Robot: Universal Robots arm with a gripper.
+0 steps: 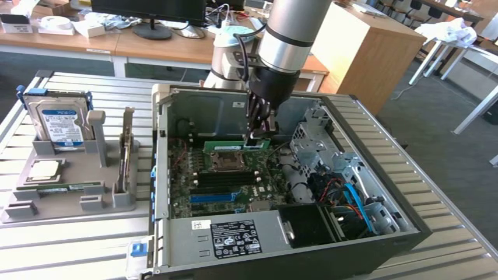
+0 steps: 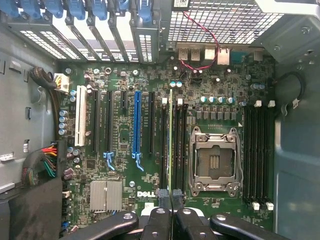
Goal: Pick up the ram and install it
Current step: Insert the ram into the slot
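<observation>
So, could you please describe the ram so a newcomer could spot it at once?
Look at the open computer case on the table, where the arm reaches in. Its jaws are shut on the ram, a thin green stick held on edge at the black slots beside the processor socket. Its neighbours are fixed black slots; it is the green strip being gripped.

Looks like a robotics lab in an office-type room. Slatted metal bench (image 1: 70, 251) holds an open PC tower (image 1: 161, 111) and a grey parts fixture (image 1: 58, 204). Robot arm (image 1: 292, 29) at 12 o'clock, wooden desks (image 1: 163, 49) with a monitor (image 1: 148, 9) at 11, grey carpet (image 1: 435, 105) at 2.
</observation>
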